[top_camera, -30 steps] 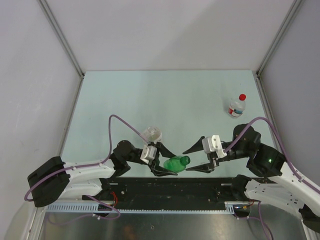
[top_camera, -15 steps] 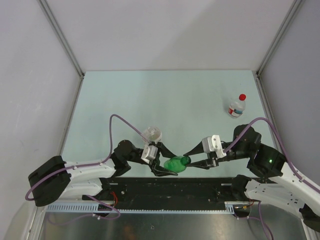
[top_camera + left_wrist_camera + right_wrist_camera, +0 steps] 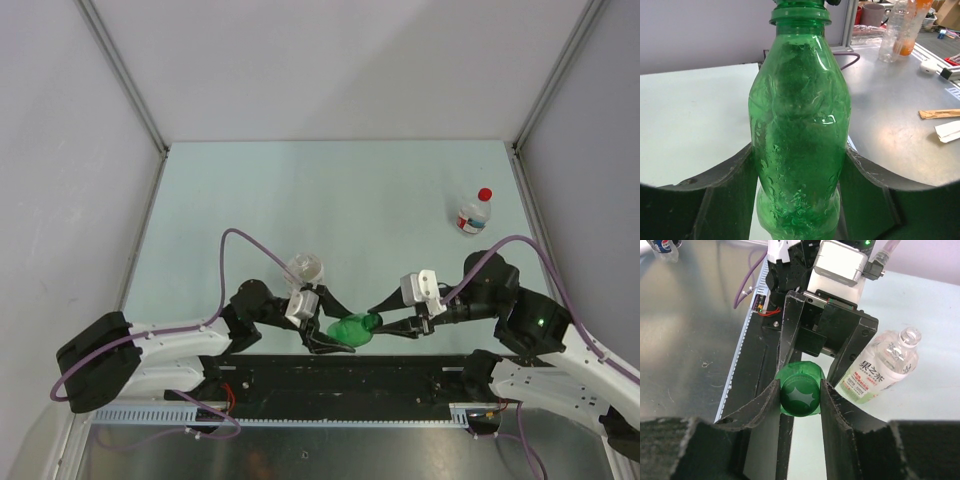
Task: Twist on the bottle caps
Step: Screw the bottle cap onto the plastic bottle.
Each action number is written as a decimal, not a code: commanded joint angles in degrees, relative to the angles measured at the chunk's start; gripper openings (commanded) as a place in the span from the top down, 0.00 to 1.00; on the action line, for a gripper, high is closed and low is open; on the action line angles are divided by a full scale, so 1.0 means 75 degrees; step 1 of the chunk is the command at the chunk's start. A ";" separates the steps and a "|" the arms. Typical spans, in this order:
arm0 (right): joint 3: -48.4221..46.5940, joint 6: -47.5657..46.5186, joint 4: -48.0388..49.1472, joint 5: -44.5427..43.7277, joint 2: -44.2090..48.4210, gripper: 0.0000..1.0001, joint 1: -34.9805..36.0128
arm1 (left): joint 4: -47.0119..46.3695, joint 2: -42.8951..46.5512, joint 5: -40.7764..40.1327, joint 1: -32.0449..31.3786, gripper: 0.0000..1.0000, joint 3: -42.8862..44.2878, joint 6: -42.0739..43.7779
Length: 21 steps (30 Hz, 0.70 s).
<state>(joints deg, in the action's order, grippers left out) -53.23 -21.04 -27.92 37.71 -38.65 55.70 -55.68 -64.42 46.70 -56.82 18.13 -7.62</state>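
Filling the middle: a green bottle point(image 3: 799, 140), neck toward the top edge, pinched at its waist by the left gripper point(image 3: 799, 150), one dark finger point(image 3: 725, 200) pressed to each side. Above the neck ring, just a sliver of green cap point(image 3: 799, 4), mostly cut off by the frame. Inside the plastic, droplets and glints of light. To the left, pale table point(image 3: 695, 115) under a grey wall point(image 3: 705, 30). To the right, a grey metal surface point(image 3: 900, 125) carrying two clear bottles point(image 3: 892, 30) far back, one with orange on it, plus a brown strip point(image 3: 939, 113) and a scrap of white paper point(image 3: 949, 131) near the edge.
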 commanded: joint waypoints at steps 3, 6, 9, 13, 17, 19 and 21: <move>-0.0205 0.0183 -0.1090 -0.0011 -0.0485 0.82 0.0194 | 0.0123 0.0283 -0.0216 0.0089 1.00 0.0522 -0.0024; -0.0272 0.0163 -0.1338 -0.0243 -0.0675 0.84 0.0303 | 0.0387 0.0360 -0.0234 0.0108 1.00 0.0676 0.0004; -0.0284 0.0187 -0.1361 -0.0431 -0.0757 0.85 0.0399 | 0.0484 0.0451 -0.0265 0.0121 1.00 0.0757 -0.0018; -0.0283 0.0537 -0.1263 -0.0826 -0.0822 0.85 0.0481 | 0.0537 0.0701 -0.0498 0.0122 1.00 0.0755 0.0027; -0.0264 0.1403 -0.1299 -0.1884 -0.0990 0.87 0.0536 | 0.0763 0.1030 -0.1083 0.0117 1.00 0.0807 0.0246; -0.0224 0.2161 -0.1077 -0.2695 -0.1037 0.87 0.0575 | 0.0819 0.1125 -0.1419 0.0121 1.00 0.0852 0.0331; -0.0162 0.2881 -0.0735 -0.3399 -0.1023 0.89 0.0609 | 0.0836 0.1148 -0.1635 0.0122 1.00 0.0911 0.0443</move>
<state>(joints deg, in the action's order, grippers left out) -55.75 -11.57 -32.03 24.56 -43.97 59.18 -40.82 -59.05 42.44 -56.36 18.59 -6.52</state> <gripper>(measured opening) 0.374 0.622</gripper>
